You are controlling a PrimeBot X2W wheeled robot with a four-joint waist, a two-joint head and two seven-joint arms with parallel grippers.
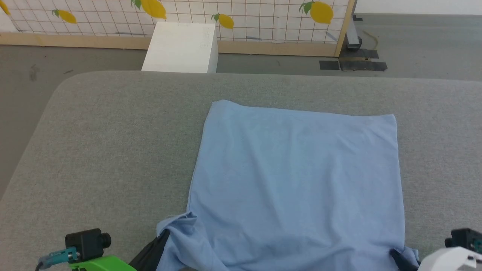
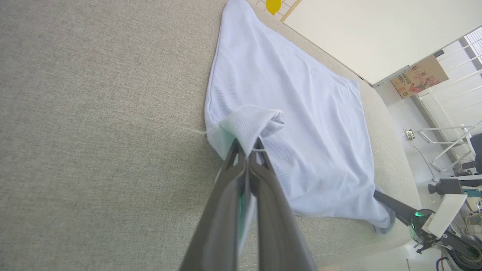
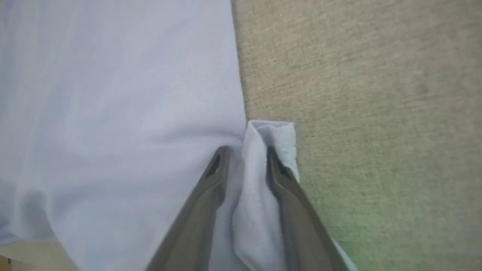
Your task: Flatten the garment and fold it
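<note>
While One Grip Holds, One Gapes

Though our left end effector [image 2: 248,146] pinches a near corner of the light blue garment [image 1: 297,169], spread flat on the grey bench [image 1: 113,150], our right end effector [image 3: 244,154] stands parted around the other.

This is looking like a robotics test room dressed up as a home. A freestanding partition [image 1: 263,22], printed with tiles and lemons and framed in bare wood, is standing in for a wall behind a wide gray padded platform [image 1: 113,131] that is carrying the garment [image 1: 297,177]. Black tape patches [image 1: 354,64] are sticking to the gray floor [image 1: 75,60]. A cardboard box [image 2: 420,77], a white metal rack [image 2: 448,139] and a plug with its cable [image 2: 409,133] are sitting near a plain white wall [image 2: 357,37].
</note>
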